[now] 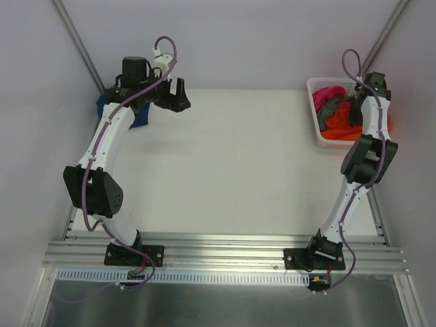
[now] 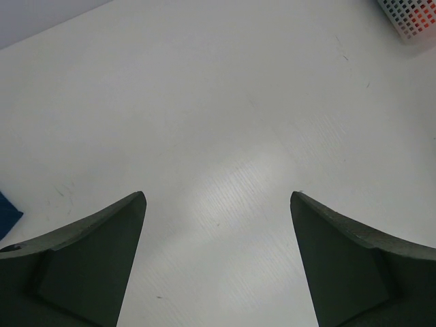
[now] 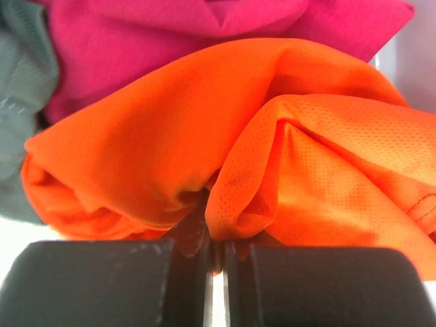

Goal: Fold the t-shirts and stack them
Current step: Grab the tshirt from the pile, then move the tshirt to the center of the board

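Between fingertips of the shut right gripper [image 3: 214, 257], pinches an orange t-shirt [image 3: 157, 136] fold, seemingly to lift it from the white basket [image 1: 312, 102]; holds left gripper [image 2: 216, 197] wide, empty, over table [image 2: 204, 88].

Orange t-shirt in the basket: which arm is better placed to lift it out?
Right. The right pincer is shut on a fold of the orange t-shirt in the basket; the left pincer hangs open over the table, away from it.
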Robot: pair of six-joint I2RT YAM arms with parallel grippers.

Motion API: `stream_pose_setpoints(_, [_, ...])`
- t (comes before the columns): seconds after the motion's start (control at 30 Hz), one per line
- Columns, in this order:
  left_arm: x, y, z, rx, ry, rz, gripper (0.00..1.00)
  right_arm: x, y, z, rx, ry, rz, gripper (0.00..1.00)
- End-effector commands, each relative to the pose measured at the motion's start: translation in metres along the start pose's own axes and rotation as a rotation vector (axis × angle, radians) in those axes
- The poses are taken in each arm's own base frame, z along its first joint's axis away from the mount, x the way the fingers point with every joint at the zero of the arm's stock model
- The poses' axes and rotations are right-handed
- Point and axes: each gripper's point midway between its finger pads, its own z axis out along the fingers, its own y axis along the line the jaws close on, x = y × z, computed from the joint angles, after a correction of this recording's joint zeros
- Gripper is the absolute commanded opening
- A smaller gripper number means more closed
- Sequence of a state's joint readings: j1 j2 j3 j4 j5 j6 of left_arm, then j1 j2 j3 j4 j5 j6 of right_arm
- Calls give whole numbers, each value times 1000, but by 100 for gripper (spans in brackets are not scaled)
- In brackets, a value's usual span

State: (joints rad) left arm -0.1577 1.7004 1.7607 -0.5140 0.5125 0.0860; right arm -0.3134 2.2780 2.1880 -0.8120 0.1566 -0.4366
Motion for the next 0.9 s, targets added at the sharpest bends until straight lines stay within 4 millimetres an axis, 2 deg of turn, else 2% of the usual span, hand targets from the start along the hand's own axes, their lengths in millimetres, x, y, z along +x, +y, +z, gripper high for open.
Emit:
stream_pose_setpoints(0.0, [-11, 2, -3, -19, -22, 53, 88, -34, 7, -75, -86, -144, 42, 1])
stream_pose_setpoints(0.03, [-9, 3, -3, -22, -17, 57, 88, -36, 11, -85, -98, -157, 38, 1])
stream_pose_setpoints(0.07, [-8, 4, -3, -29, -14, 58, 88, -41, 12, -106, -106, -195, 43, 1])
stream_pose_setpoints(0.13, [-4, 5, -2, -32, -4, 51, 88, -38, 29, -123, -141, -207, 35, 1])
stream_pose_setpoints(0.17, [-1, 6, -1, -34, 3, 46, 87, -41, 32, -146, -153, -246, 25, 1])
stream_pose_setpoints(0.2, [3, 7, 1, -38, 12, 41, 87, -43, 45, -157, -174, -266, 1, 1])
stream_pose_setpoints(0.27, [8, 4, 4, -33, 24, 37, 87, -42, 56, -176, -192, -293, -17, 0])
stream_pose_setpoints(0.3, [11, 4, 6, -31, 33, 33, 87, -45, 68, -199, -212, -338, -42, 1])
stream_pose_setpoints(0.37, [14, 3, 9, -27, 41, 30, 87, -47, 83, -219, -235, -379, -84, 1])
stream_pose_setpoints(0.4, [18, 4, 11, -29, 51, 26, 87, -48, 96, -242, -254, -423, -113, 1])
stream_pose_setpoints(0.57, [29, 6, 15, -41, 75, 16, 87, -49, 130, -307, -332, -555, -186, 1])
stream_pose_setpoints(0.6, [33, 7, 17, -43, 83, 14, 87, -47, 148, -321, -397, -579, -216, 1])
stream_pose_setpoints(0.77, [37, 19, 16, -105, 94, 29, 89, -37, 172, -371, -533, -653, -249, 1])
stream_pose_setpoints(0.8, [34, 21, 15, -119, 88, 36, 90, -31, 184, -383, -596, -662, -277, 1])
stream_pose_setpoints(0.87, [33, 28, 14, -155, 86, 38, 91, -23, 192, -403, -646, -693, -321, 1])
